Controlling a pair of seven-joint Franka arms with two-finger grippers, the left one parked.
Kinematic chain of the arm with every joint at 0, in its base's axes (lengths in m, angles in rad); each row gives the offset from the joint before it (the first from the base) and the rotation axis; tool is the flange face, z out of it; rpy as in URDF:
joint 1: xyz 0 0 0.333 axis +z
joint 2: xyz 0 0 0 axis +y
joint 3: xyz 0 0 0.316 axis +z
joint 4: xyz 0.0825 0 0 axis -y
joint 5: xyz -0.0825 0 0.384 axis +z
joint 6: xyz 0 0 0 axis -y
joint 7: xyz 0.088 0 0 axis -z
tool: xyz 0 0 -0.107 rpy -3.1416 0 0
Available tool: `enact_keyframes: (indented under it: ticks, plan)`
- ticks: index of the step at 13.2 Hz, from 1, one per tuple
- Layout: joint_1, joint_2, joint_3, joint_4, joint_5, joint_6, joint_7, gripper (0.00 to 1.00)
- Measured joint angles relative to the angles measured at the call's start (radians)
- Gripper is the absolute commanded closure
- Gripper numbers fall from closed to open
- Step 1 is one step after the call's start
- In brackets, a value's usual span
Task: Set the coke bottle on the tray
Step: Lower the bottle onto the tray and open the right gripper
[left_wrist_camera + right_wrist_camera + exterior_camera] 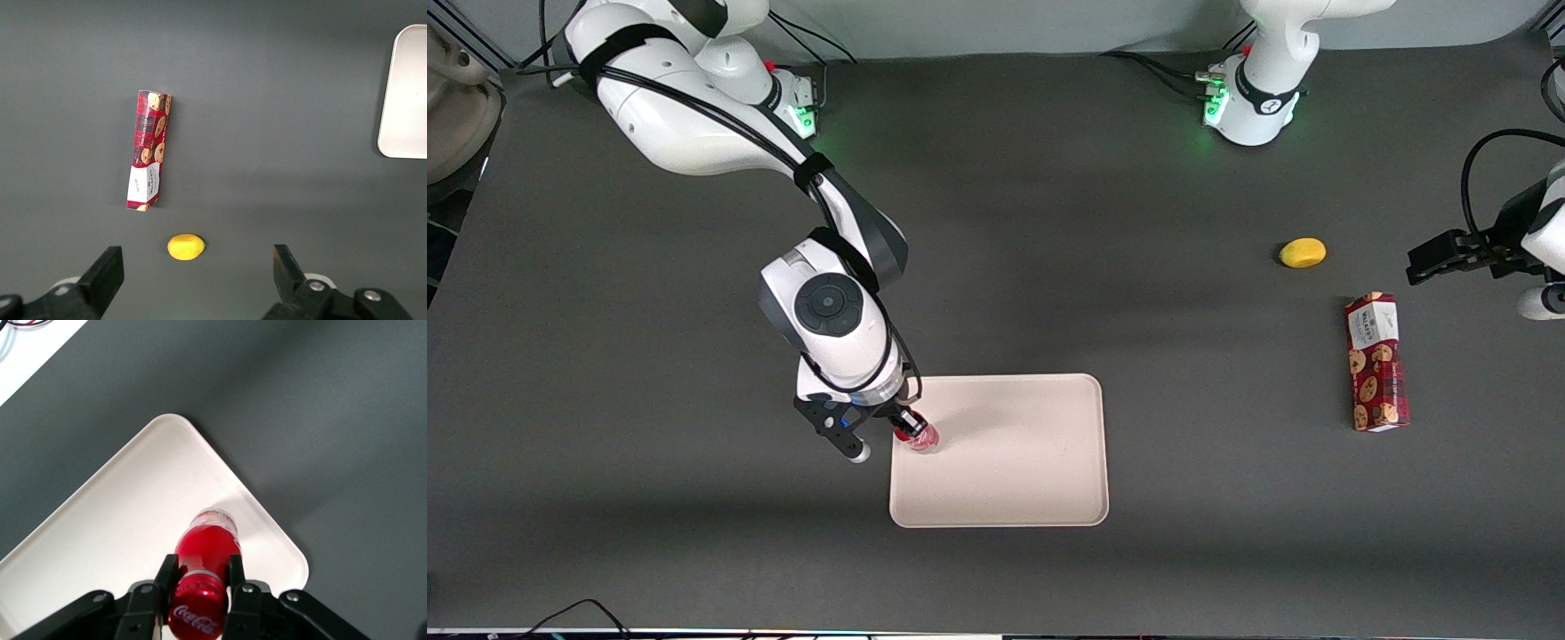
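Observation:
The coke bottle [921,437] is small and red with a red cap and white script, and it stands upright under my wrist. My right gripper [911,430] is shut on it, one finger on each side of its neck just below the cap. In the right wrist view the gripper [200,572] clamps the coke bottle [208,547], whose silvery base points down at the tray [127,513]. The pale cream-pink tray [1023,471] lies flat on the table, and the bottle is over its edge toward the working arm's end. I cannot tell whether the base touches the tray.
A red cookie box [1376,363] lies toward the parked arm's end of the table, with a yellow lemon-like object [1303,252] farther from the front camera than the box. The left wrist view shows the box [148,150], the yellow object [186,247] and a tray corner [407,93].

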Motion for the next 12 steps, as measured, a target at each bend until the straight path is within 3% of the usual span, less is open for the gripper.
enact_keyframes:
  ticks: [4, 5, 6, 7, 8, 12]
  plan:
    - [-0.001, 0.005, -0.001, 0.000, -0.004, 0.000, 0.000, 0.99]
    - [-0.001, 0.006, -0.002, 0.000, -0.005, 0.000, 0.000, 0.76]
    - [-0.002, 0.006, -0.002, 0.000, -0.006, 0.000, 0.000, 0.59]
    - [-0.002, 0.007, -0.002, 0.000, -0.010, 0.000, 0.000, 0.26]
    - [-0.002, 0.007, -0.002, 0.001, -0.022, 0.001, 0.000, 0.00]
    - [-0.001, 0.007, -0.002, 0.008, -0.035, 0.001, 0.000, 0.00]
